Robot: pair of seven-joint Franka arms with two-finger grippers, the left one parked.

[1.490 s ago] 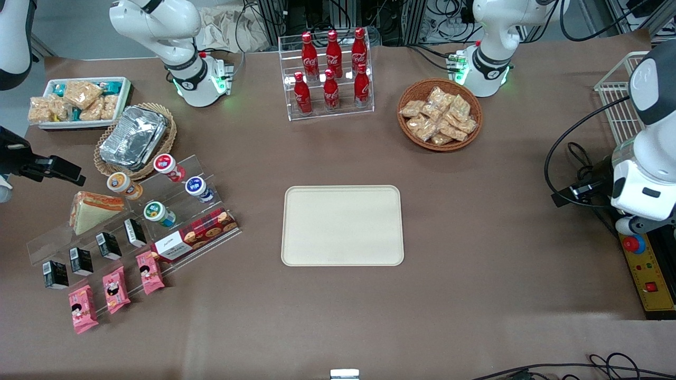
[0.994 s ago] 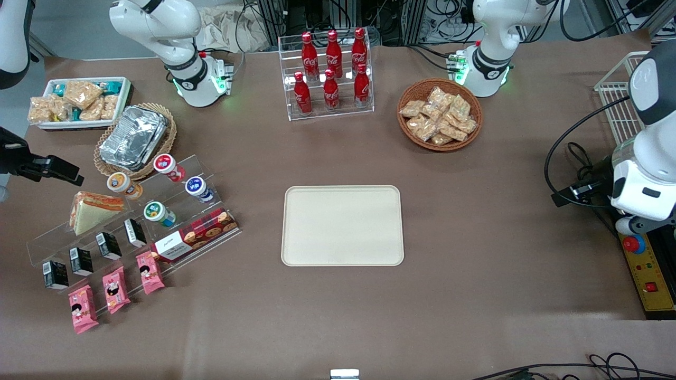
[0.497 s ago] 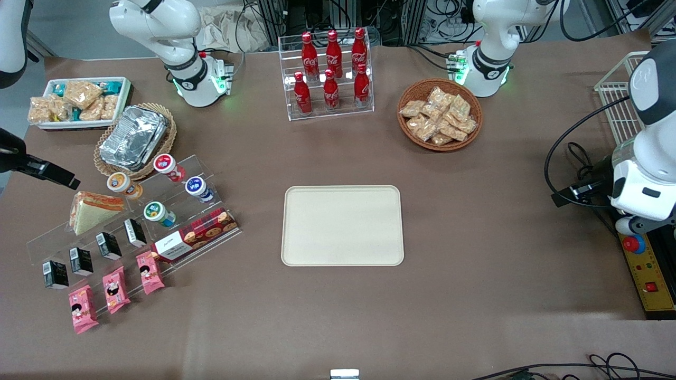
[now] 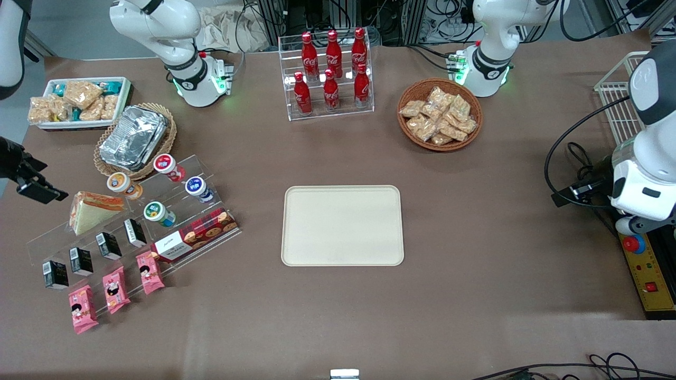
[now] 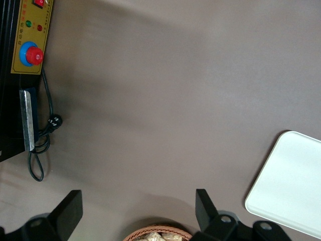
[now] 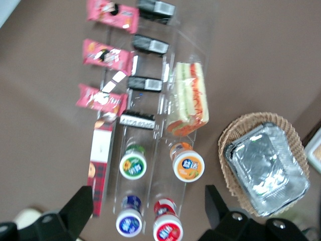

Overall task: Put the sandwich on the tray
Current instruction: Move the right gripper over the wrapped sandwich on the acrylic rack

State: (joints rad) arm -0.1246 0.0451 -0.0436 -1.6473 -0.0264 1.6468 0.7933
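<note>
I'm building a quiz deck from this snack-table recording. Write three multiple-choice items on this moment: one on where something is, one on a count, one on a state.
1. Where is the sandwich?
A. on the tray
B. on the clear stepped display rack
C. in a wicker basket

2. How many red cola bottles stand in the clear rack?
A. four
B. six
C. eight

3. What state is the gripper in?
A. open, holding nothing
B. shut on the sandwich
C. shut on a pink packet

Answers:
1 B: the wedge rests on the clear stepped display rack, toward the working arm's end of the table, while the tray lies bare.
2 B: two rows of three are visible.
3 A: the right wrist view shows both fingers spread wide above the display rack, with nothing between them.
</note>
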